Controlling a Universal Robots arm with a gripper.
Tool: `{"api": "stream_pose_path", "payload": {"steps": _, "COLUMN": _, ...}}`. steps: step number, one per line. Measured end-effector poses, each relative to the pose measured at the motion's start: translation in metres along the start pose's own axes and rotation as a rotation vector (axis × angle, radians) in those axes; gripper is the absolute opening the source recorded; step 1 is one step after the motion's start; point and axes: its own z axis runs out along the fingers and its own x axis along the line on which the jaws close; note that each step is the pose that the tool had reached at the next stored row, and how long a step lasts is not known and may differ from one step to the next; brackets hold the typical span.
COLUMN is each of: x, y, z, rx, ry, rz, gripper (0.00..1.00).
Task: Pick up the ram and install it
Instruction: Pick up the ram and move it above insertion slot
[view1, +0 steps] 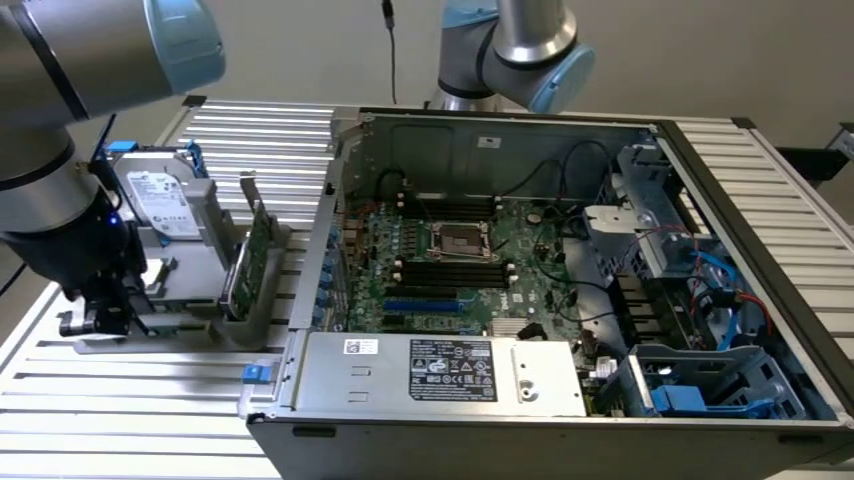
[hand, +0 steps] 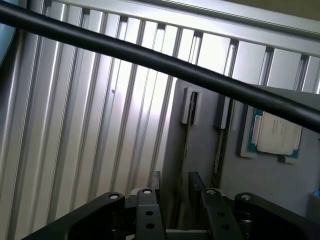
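Observation:
My gripper (view1: 104, 312) hangs low over the grey parts holder (view1: 187, 300) at the exterior view's left, beside the open computer case (view1: 747, 300). In the wrist view its two dark fingers (hand: 155, 184) stand apart, open, one on each side of a thin strip standing on edge in a holder slot. That strip looks like the ram (hand: 185, 142) seen edge-on, and I cannot tell whether the fingers touch it. A second thin, greenish strip (hand: 218, 147) stands in the neighbouring slot. Black memory slots (view1: 454, 274) lie on the motherboard inside the case.
A silver hard drive with blue rails (view1: 158, 200) and a taller green card with a metal bracket (view1: 254, 255) stand in the holder close to the arm. A processor chip (hand: 277, 132) lies on the holder. A black cable (hand: 150, 57) crosses the wrist view. A second arm (view1: 527, 50) stands behind the case.

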Motion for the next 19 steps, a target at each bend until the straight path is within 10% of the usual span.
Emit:
{"api": "stream_pose_path", "payload": {"steps": 7, "x": 0.000, "y": -0.0003, "z": 0.0120, "rx": -0.0031, "ry": -0.0006, "rz": 0.000, "gripper": 0.36}}
{"api": "stream_pose_path", "payload": {"steps": 14, "x": 0.000, "y": -0.0004, "z": 0.0160, "rx": -0.0363, "ry": -0.0067, "rz": 0.000, "gripper": 0.36}}
{"api": "stream_pose_path", "payload": {"steps": 19, "x": -0.001, "y": -0.0007, "z": 0.0176, "rx": -0.0377, "ry": -0.0097, "rz": 0.000, "gripper": 0.36}}
